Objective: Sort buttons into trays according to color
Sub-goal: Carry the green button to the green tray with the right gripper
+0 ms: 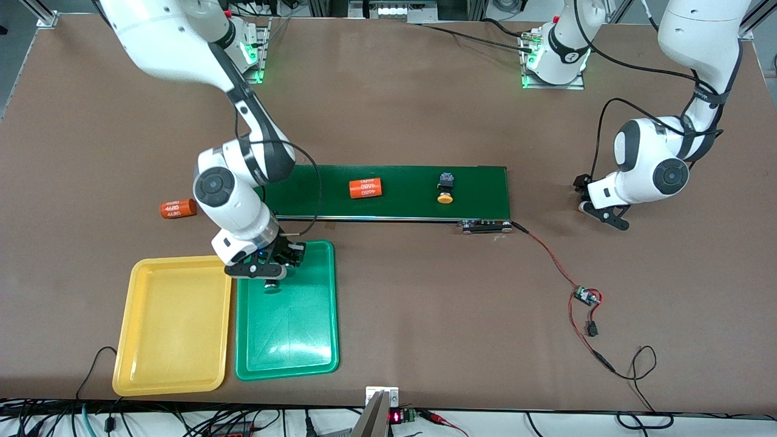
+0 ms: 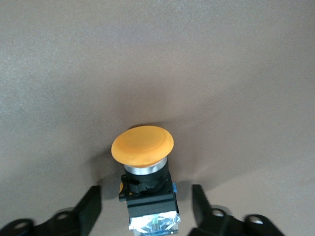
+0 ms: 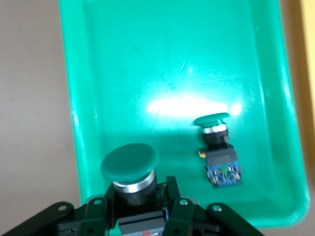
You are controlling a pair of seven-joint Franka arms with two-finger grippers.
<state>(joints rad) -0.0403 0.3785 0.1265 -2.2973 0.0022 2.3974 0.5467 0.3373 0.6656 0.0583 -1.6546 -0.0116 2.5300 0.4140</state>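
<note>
The right pincer [image 3: 142,206], clamped on a green button [image 3: 130,169] over the green tray [image 1: 315,358], should lower before releasing beside the button [image 3: 216,147] already there, while the left pincer [image 2: 145,209], seemingly apart, straddles a yellow button [image 2: 142,152] on the tabletop [image 1: 425,303].

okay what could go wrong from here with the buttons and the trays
1. The right gripper holds a green button over the green tray, beside another green button lying there; a drop could knock it.
2. That spot is close to the yellow tray, so a bounce might land it in the wrong colour.
3. The left gripper straddles a yellow button on the table; closing off-centre could tip it.
</note>
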